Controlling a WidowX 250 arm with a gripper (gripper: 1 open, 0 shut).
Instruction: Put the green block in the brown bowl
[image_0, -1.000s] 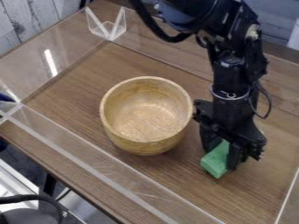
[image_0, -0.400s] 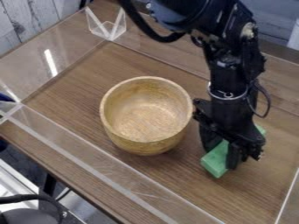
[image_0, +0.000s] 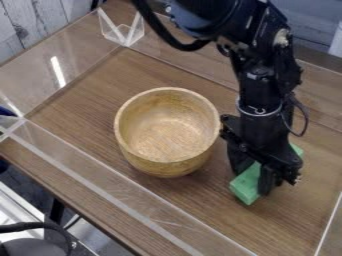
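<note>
The green block (image_0: 246, 188) lies on the wooden tabletop to the right of the brown bowl (image_0: 163, 155), a small gap away from it. My gripper (image_0: 263, 180) points straight down over the block, and its black fingers (image_0: 274, 172) stand against the block's two sides, shut on it. The block's near end sticks out below the fingers, and a sliver of its far end (image_0: 293, 152) shows behind them. It still rests on the table. The bowl is upright and holds nothing.
A low clear acrylic wall (image_0: 80, 175) runs along the table's front and left edges. A small clear stand (image_0: 120, 28) sits at the back left. Cables hang along the black arm (image_0: 261, 60) above the block.
</note>
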